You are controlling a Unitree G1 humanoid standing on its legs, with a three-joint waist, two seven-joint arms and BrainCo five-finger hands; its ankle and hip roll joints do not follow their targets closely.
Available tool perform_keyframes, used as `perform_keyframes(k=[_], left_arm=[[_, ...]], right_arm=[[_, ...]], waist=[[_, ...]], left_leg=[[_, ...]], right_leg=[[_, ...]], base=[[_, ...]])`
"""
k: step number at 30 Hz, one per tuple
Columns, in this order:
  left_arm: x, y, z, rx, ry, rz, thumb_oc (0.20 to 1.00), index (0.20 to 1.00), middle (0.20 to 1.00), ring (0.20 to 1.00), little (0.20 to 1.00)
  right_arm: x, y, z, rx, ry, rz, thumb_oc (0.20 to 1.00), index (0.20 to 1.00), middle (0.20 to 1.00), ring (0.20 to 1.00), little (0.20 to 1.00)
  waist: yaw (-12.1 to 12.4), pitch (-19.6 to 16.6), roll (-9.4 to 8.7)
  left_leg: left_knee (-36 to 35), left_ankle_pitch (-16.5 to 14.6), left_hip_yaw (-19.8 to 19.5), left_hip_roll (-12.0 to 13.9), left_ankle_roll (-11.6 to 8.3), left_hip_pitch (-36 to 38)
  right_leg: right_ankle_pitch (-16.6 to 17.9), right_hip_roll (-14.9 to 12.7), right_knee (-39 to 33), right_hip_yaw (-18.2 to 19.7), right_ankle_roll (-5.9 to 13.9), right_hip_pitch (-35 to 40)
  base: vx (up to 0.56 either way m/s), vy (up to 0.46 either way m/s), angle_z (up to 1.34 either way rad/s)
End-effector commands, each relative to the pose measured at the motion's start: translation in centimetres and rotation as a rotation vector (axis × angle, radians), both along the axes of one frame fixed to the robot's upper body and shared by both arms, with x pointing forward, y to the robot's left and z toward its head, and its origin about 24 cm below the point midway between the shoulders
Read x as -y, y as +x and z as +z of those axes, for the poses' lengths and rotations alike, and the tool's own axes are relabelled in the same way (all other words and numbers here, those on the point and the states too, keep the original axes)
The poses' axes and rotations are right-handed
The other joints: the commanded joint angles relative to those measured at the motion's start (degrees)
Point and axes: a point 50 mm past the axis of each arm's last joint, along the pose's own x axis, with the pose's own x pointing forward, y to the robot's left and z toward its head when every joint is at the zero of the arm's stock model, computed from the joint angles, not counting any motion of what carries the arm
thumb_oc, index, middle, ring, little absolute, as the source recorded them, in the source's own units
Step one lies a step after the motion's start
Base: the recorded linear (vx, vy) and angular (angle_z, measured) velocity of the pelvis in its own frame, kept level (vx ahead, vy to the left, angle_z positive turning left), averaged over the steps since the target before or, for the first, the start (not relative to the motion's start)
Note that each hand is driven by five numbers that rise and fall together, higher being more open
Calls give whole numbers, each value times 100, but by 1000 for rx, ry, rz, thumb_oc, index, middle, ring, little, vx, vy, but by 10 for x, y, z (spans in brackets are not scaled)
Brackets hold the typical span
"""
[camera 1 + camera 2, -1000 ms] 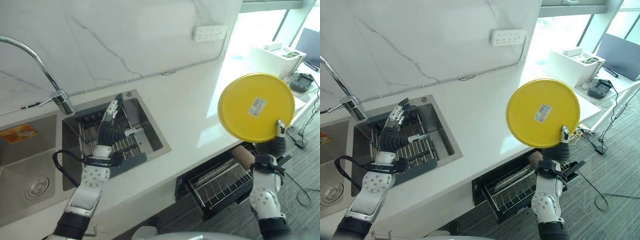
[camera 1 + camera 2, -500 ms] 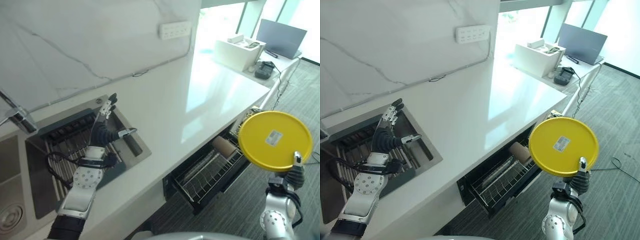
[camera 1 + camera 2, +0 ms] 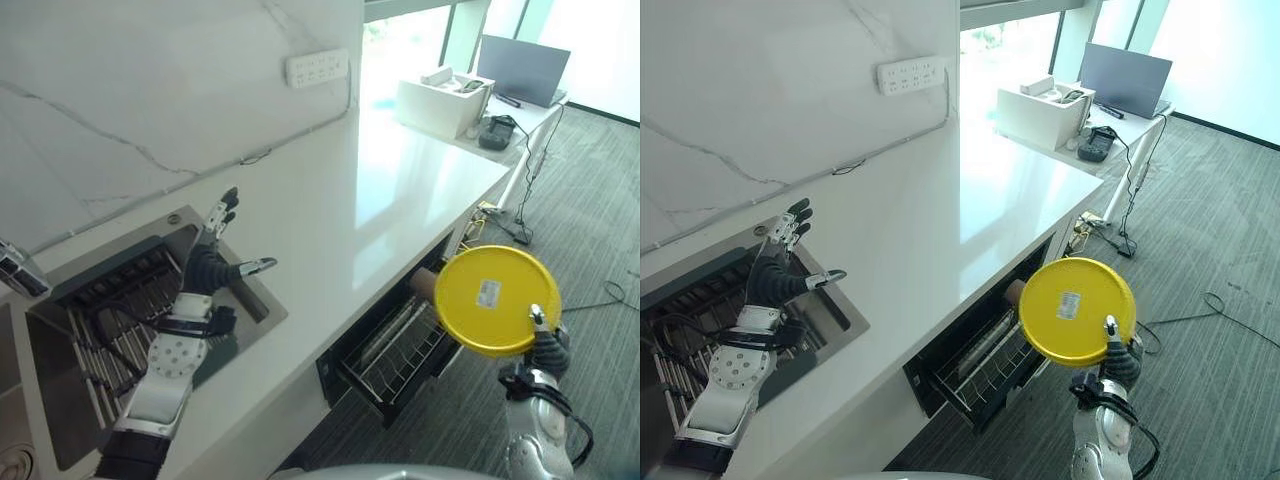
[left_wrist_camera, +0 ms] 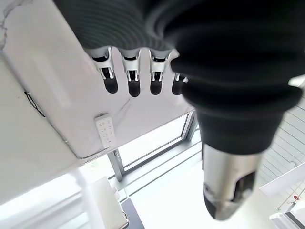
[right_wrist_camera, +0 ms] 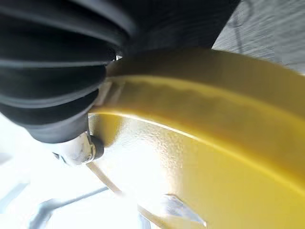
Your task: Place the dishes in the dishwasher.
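Lowered since before, our right hand (image 3: 545, 345) pinches the yellow plate (image 3: 497, 300) upright by its lower rim, underside facing us, beside the open dishwasher rack (image 3: 400, 355); left hand (image 3: 208, 268) spread wide over the sink (image 3: 255, 310).

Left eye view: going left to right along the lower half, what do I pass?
Sink → left hand, open above the sink → white counter → pulled-out dishwasher rack → yellow plate → right hand pinching the plate's rim.
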Motion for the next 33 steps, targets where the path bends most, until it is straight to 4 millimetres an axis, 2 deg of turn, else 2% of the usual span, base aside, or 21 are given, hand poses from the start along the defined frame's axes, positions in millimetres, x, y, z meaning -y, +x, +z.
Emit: perform_keyframes(k=[1, 6, 8, 12, 16, 24, 27, 33], left_arm=[[0, 3, 26, 131, 51, -42, 1000, 1000, 1000, 1000, 1000], [-3, 1, 27, 123, 56, -54, 1000, 1000, 1000, 1000, 1000], [-3, 2, 28, 124, 59, -64, 1000, 1000, 1000, 1000, 1000], [-3, 2, 29, 125, 65, -70, 1000, 1000, 1000, 1000, 1000], [-5, 3, 32, 125, 78, -76, 1000, 1000, 1000, 1000, 1000], [0, 7, 35, 117, 95, -119, 1000, 1000, 1000, 1000, 1000], [5, 9, 35, 113, 100, -136, 1000, 1000, 1000, 1000, 1000], [14, 10, 31, 71, 125, -216, 1000, 1000, 1000, 1000, 1000]], right_arm=[[6, 24, 58, 209, -277, 30, 200, 200, 200, 200, 200], [7, 27, 70, 178, -566, 133, 200, 200, 200, 200, 200], [8, 31, 77, 153, -746, 199, 200, 200, 200, 200, 200], [10, 32, 80, 131, -855, 249, 200, 200, 200, 200, 200], [5, 34, 86, 118, -1071, 424, 200, 200, 200, 200, 200], [-14, 43, 110, 185, -1469, 778, 200, 200, 200, 200, 200], [-26, 43, 116, 239, -1625, 910, 200, 200, 200, 200, 200], [-48, 40, 120, 344, -1850, 1120, 200, 200, 200, 200, 200]], waist=[[125, -68, 73], [142, -73, 26], [157, -89, -18], [167, -108, -41], [199, -129, -82], [333, -164, -163], [396, -178, -195], [558, -196, -265]], left_leg=[[-2, -781, -428, 284, -222, 260], [-2, -799, -402, 296, -225, 283], [-2, -806, -416, 297, -220, 297], [-2, -809, -435, 298, -215, 295], [-2, -808, -445, 302, -226, 285], [-2, -769, -505, 311, -257, 268], [-2, -768, -558, 302, -248, 271], [-2, -758, -651, 303, -240, 272]], right_leg=[[6, -445, 284, -621, 313, -153], [-7, -473, 328, -637, 341, -156], [-24, -459, 347, -597, 345, -152], [-58, -433, 375, -539, 340, -144], [-33, -444, 325, -552, 360, -115], [24, -465, 267, -654, 372, -80], [-4, -457, 298, -664, 363, -69], [-55, -433, 322, -713, 347, -2]], base=[[0, 0, 0], [-13, 3, 0], [0, 0, 0], [0, -5, -2], [-9, -24, -4], [-2, -4, 0], [0, 0, 0], [32, -16, 5]])
